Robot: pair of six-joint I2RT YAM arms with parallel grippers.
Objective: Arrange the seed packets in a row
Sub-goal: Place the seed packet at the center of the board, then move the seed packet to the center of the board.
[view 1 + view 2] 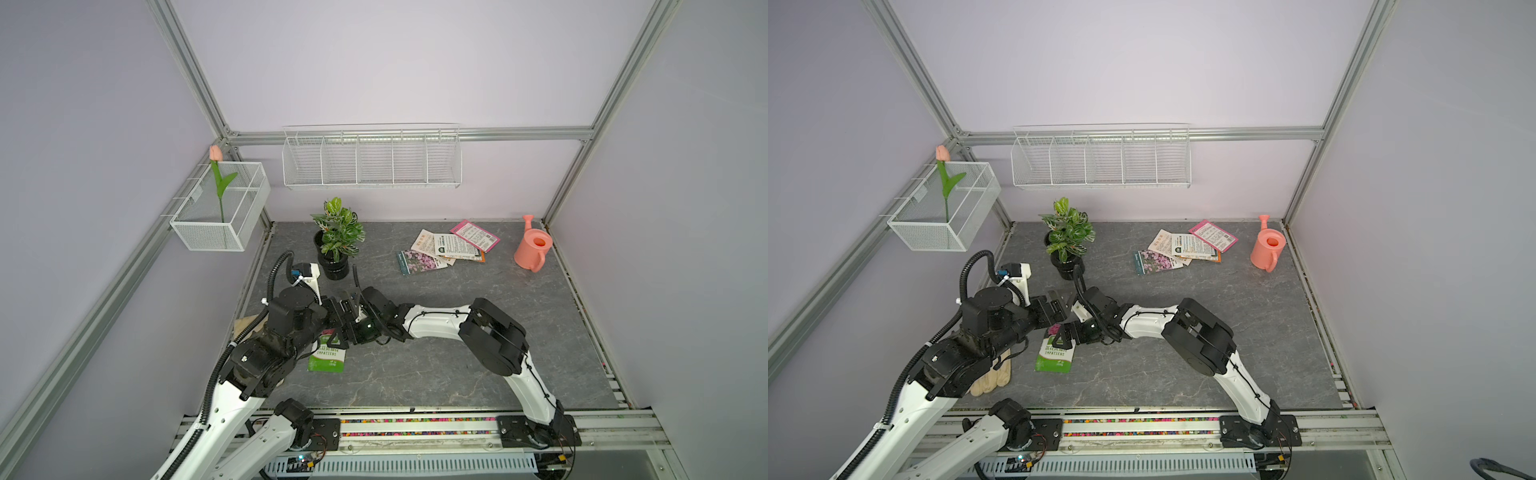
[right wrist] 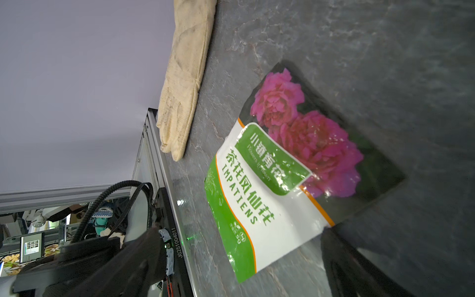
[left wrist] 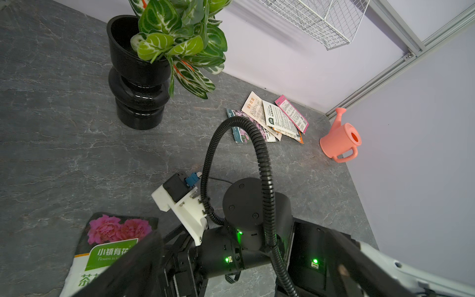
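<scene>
Right, from my console the one packet apart from the rest is the green seed packet (image 1: 327, 358), lying flat on the grey stone-look table (image 1: 415, 374) on the near side of the potted plant (image 1: 336, 241), towards the arm bases. Its front faces up: two magenta blooms on a dark ground at one end, a green label with white characters, then a white panel reading IMPATIENS in green, edged in orange and green. The glossy film catches the light and is slightly rumpled. The right gripper (image 2: 240, 231) hangs directly above its flower end with the jaws spread wide and nothing clamped; I cannot tell whether a fingertip touches the film. The left gripper (image 1: 1059, 305) is held well above it, closer to the plant, also spread wide and holding nothing. The other seed packets (image 1: 446, 247) lie in a loose overlapping pile between the plant and the pink watering can (image 1: 532, 247). I count five: a purple-flower front nearest the plant, two white small-text backs, a pink back near the wall, and an orange edge showing underneath. A beige glove (image 1: 994, 376) lies on the near side of the plant, beside the green packet and partly under the left arm.
</scene>
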